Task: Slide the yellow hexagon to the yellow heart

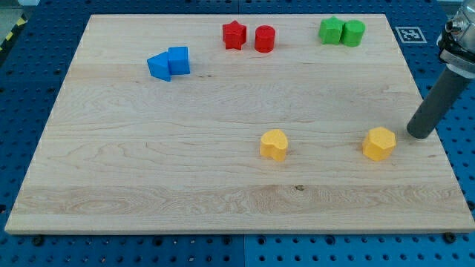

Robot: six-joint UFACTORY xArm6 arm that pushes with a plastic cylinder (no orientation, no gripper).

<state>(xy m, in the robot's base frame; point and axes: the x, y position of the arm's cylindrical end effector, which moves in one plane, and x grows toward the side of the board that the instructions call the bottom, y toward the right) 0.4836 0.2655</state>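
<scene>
The yellow hexagon [378, 143] sits on the wooden board toward the view's lower right. The yellow heart [273, 144] sits to its left, near the board's middle bottom, with a wide gap between the two. My tip [418, 134] rests at the board's right edge, just to the right of the yellow hexagon and slightly above it, a small gap apart. The dark rod slants up to the view's right.
A blue pair of blocks [169, 63] sits at the upper left. A red star [234, 35] and a red cylinder [265, 38] sit at the top middle. Two green blocks [341, 32] sit at the top right. The wooden board [148, 170] lies on a blue perforated table.
</scene>
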